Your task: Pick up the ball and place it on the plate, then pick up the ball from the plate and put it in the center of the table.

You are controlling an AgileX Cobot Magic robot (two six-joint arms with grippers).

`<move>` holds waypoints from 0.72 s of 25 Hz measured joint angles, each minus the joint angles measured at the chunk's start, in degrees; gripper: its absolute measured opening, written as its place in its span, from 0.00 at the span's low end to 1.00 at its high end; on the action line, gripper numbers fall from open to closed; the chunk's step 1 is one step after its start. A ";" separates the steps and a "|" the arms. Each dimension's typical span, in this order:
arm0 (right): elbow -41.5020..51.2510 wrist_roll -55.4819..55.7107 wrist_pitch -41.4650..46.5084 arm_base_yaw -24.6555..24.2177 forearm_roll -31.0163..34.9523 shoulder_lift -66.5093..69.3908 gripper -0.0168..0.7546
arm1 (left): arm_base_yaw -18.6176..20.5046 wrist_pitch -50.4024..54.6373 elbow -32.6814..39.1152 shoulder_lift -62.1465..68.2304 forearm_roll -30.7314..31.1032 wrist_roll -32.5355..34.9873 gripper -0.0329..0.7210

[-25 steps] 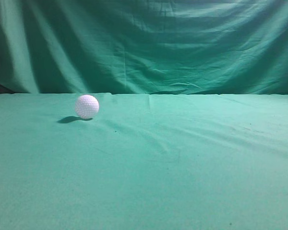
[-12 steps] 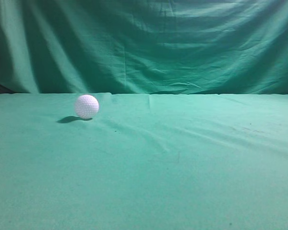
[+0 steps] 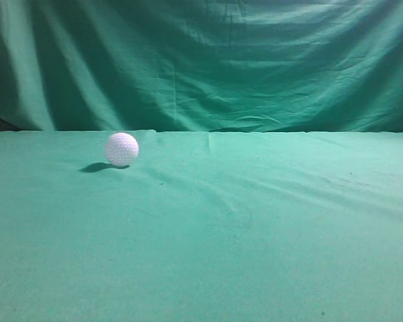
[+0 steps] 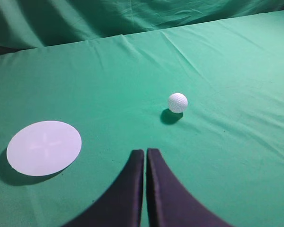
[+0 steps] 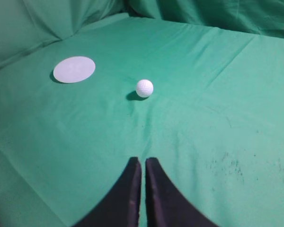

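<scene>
- A wide desk point(image 4: 236, 156) covered in light green, slightly wrinkled cloth fills most of the view.
- A darker green curtain point(image 4: 85, 19) hangs in folds along the top edge.
- The ball point(image 4: 177, 102), white and dimpled, rests on the cloth right of centre, with a dark shadow touching its lower left side.
- The plate point(image 4: 44, 147), a flat, pale round disc, lies at the left, well apart from the ball.
- The left gripper point(image 4: 145, 153) enters from the bottom edge; its 2 dark fingers point(image 4: 132, 189) are pressed nearly together, holding nothing, tips pointing up the desk between plate and ball.

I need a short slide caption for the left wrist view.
Closed left gripper above the table, ball ahead, plate at left.
</scene>
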 joint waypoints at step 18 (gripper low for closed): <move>0.15 0.11 -0.72 -4.97 -2.89 -1.63 0.09 | 0.00 0.00 0.00 0.00 -0.73 0.00 0.04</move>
